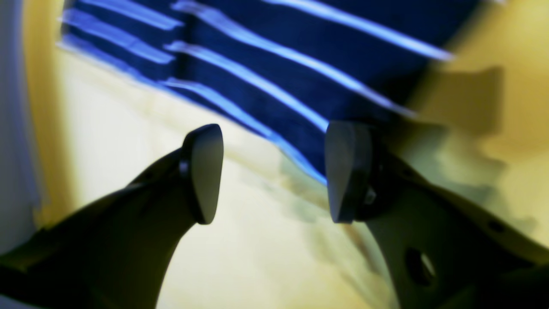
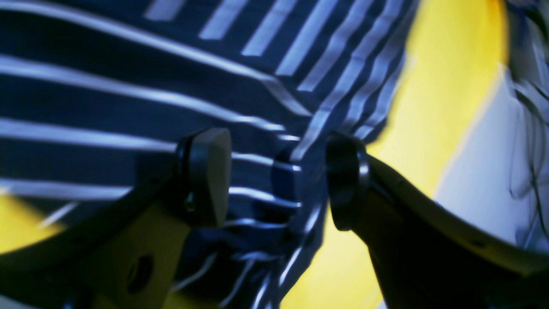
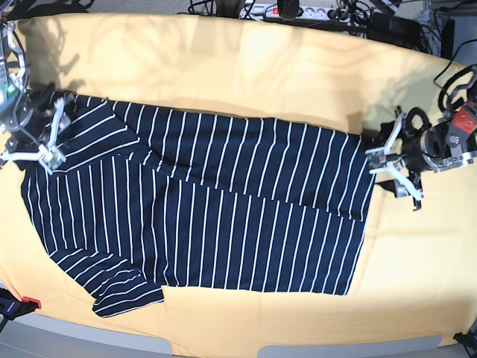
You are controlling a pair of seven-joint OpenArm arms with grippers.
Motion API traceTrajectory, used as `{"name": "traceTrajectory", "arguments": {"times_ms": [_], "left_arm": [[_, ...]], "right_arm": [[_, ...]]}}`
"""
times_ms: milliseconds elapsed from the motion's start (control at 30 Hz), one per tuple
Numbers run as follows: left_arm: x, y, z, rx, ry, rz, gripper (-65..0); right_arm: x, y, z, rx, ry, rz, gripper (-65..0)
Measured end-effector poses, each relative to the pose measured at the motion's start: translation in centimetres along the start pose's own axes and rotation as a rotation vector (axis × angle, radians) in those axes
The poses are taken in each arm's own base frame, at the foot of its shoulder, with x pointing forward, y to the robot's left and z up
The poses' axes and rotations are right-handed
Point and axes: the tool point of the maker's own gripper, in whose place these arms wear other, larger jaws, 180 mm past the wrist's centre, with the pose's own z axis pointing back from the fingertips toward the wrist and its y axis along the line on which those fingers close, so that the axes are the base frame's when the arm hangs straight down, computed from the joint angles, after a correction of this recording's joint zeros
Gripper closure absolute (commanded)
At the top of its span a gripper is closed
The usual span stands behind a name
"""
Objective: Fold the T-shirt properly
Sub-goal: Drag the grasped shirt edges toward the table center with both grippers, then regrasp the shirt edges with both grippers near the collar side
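The T-shirt (image 3: 209, 201) lies flat on the yellow table cover (image 3: 246, 74), its long axis running between the two grippers. The left gripper (image 3: 393, 165) stands open just beside its shoulder end, holding nothing; the right gripper (image 3: 37, 138) stands open over its hem end, gripping nothing.

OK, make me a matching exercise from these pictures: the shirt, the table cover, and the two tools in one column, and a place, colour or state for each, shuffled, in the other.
Column one:
1. T-shirt
2. table cover
3. left tool
4. right tool

Column two:
A. plain yellow
B. open, at the shirt's hem end
C. navy with thin white stripes, partly folded
D. open, just off the shirt's sleeve end

Pairs: 1-C, 2-A, 3-D, 4-B
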Motion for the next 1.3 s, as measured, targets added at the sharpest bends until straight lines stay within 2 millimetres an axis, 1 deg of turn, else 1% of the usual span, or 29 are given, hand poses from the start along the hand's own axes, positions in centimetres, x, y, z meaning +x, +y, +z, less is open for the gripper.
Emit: {"name": "traceTrajectory", "arguments": {"times_ms": [33,67,133,200,267,367,467,500,600,633,700,833,867,900,933,967,1000,1033,1067,1167,1200,1233,1267,1300], "left_arm": [[-0.4,-0.9,0.4,-0.054,0.008,-0.024,-38.2],[-0.7,-1.5,0.9,-0.096,0.013,-0.038,-38.2],[-1.1,-1.6,1.4,-0.118,0.021,-0.044,-38.2],[-1.4,-1.5,1.6,-0.117,0.028,-0.044,-38.2],[-1.5,-1.5,1.7,-0.117,0.032,-0.045,-38.2],[-1.3,-1.5,1.6,-0.117,0.02,-0.04,-38.2],[-1.2,-1.5,1.6,-0.117,0.019,-0.04,-38.2],[-1.3,-1.5,1.6,-0.117,0.021,-0.04,-38.2],[-1.2,-1.5,1.6,-0.117,0.019,-0.04,-38.2],[-1.2,-1.6,1.6,-0.117,0.019,-0.04,-38.2],[-0.8,-1.6,1.6,-0.117,-0.005,-0.038,-38.2],[-0.7,-1.6,1.6,-0.117,-0.012,-0.039,-38.2],[-0.7,-1.6,1.6,-0.118,-0.012,-0.038,-38.2],[-0.7,-1.6,1.6,-0.118,-0.013,-0.038,-38.2],[-0.6,-1.6,1.6,-0.118,-0.017,-0.038,-38.2],[-0.6,-1.6,1.6,-0.118,-0.017,-0.038,-38.2],[-0.6,-1.6,1.6,-0.117,-0.016,-0.038,-38.1],[-0.6,-1.6,1.6,-0.118,-0.016,-0.038,-37.4],[-0.6,-1.6,1.6,-0.118,-0.016,-0.038,-34.5],[-0.5,-1.4,1.6,-0.105,-0.02,-0.031,-17.4],[-0.5,-1.1,1.6,-0.091,-0.019,-0.024,-13.4],[-0.5,-1.1,1.6,-0.088,-0.019,-0.023,-12.7],[-0.5,-1.4,1.6,-0.104,-0.019,-0.031,-13.8],[-0.6,-1.5,1.6,-0.111,-0.019,-0.034,-17.7]], "right_arm": [[-0.3,0.7,0.4,0.019,0.014,0.02,-37.3],[-1.0,1.4,0.7,0.037,0.046,0.041,-37.3],[-2.7,2.7,1.2,0.077,0.114,0.069,-37.3],[-4.8,3.5,1.5,0.089,0.191,0.089,-37.3],[-6.5,3.3,1.8,0.051,0.25,0.12,-37.3],[-8.0,3.1,1.9,-0.007,0.265,0.133,-37.3],[-10.1,3.6,1.3,0.012,0.291,0.111,-37.3],[-10.9,3.5,1.1,0.007,0.31,0.103,-37.3],[-13.2,1.6,0.7,-0.058,0.376,0.129,-37.3],[-13.7,1.1,0.6,-0.076,0.389,0.133,-37.3],[-14.3,0.8,0.5,-0.08,0.401,0.128,-37.3],[-14.2,0.8,0.4,-0.08,0.392,0.129,-37.0],[-14.2,0.8,0.4,-0.08,0.392,0.129,-35.7],[-14.2,0.8,0.4,-0.08,0.392,0.13,-33.0],[-14.2,1.0,0.3,-0.07,0.391,0.135,-28.4],[-14.2,1.1,0.3,-0.063,0.388,0.14,-22.8],[-14.1,1.2,0.2,-0.058,0.38,0.139,-14.8],[-13.9,1.2,0.2,-0.057,0.371,0.14,-4.9],[-13.9,1.3,0.2,-0.055,0.37,0.138,0.0],[-13.9,1.2,0.2,-0.064,0.37,0.135,0.0],[-13.9,1.1,0.2,-0.067,0.369,0.131,0.0],[-13.9,1.0,0.2,-0.073,0.368,0.128,0.0],[-13.9,1.0,0.1,-0.072,0.367,0.127,0.0],[-13.9,1.0,0.1,-0.072,0.366,0.127,0.0]]}}
